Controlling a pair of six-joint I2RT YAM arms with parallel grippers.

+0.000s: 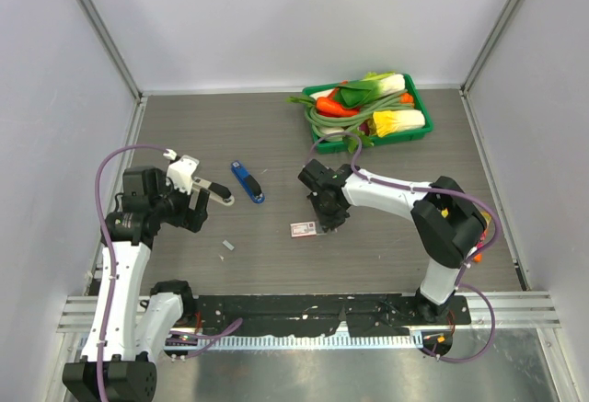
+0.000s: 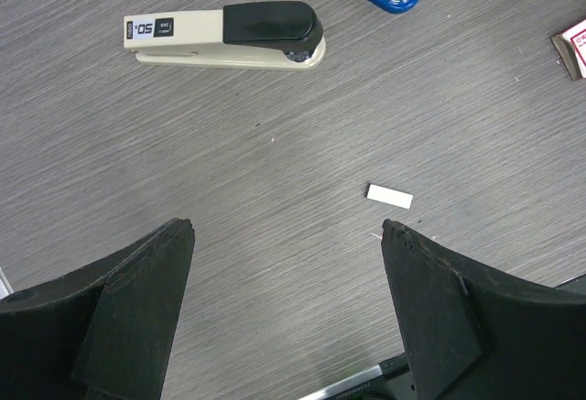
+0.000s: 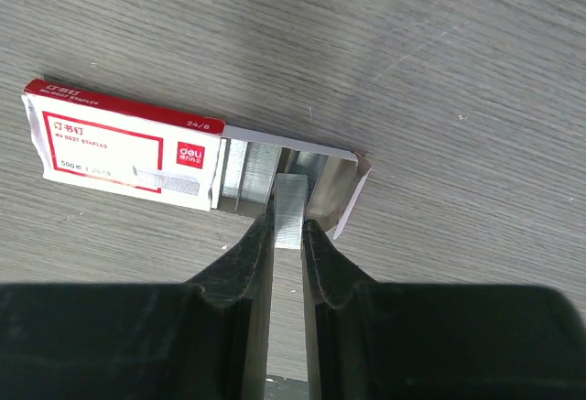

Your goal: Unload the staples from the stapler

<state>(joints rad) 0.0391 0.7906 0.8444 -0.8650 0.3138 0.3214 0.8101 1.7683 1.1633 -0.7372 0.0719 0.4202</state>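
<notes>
Right gripper (image 3: 288, 233), angled down, pinches staples (image 3: 291, 200), perhaps inside box (image 3: 124, 153).

The stapler (image 1: 247, 182) lies left of the white-and-red box (image 1: 303, 229), not touching it.

stapler (image 1: 247, 183) bright blue, black top; second stapler (image 2: 224, 36) cream, black cap; box (image 3: 124, 148) white, red edge band; staple strip (image 3: 289, 208) silver; loose staples (image 2: 389, 197) pale grey-white; surface (image 1: 386, 246) grey woodgrain streaks; tray (image 1: 422, 107) green, far edge, right of centre
</notes>
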